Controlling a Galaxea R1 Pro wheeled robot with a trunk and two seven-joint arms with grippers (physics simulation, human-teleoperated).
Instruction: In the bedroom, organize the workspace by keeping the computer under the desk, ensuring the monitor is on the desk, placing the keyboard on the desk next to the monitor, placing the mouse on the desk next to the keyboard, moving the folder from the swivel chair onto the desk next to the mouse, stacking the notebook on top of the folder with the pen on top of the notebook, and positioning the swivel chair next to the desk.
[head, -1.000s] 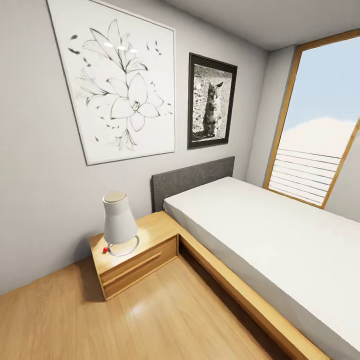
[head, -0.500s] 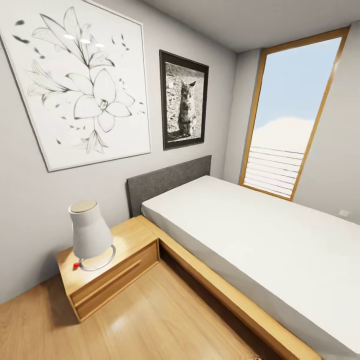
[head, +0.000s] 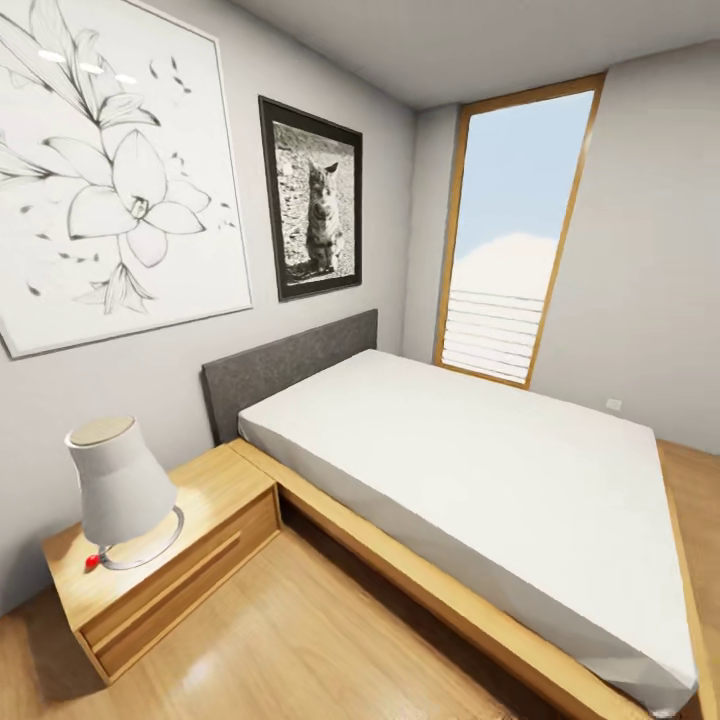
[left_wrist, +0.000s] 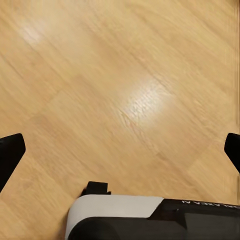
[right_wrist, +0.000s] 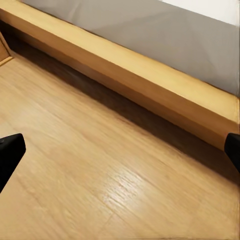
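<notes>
Left fingers (left_wrist: 11, 150) wide, right fingers (right_wrist: 10, 150) wide | glossy plank floor (left_wrist: 125, 90) | white mattress (head: 480, 450), wooden frame (right_wrist: 125, 65)

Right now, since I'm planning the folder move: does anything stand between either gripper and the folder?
I cannot judge that here. The head view faces a bed, a nightstand with a lamp and a window. Both wrist views look down at wood floor, with the bed's frame ahead of the right gripper.
</notes>
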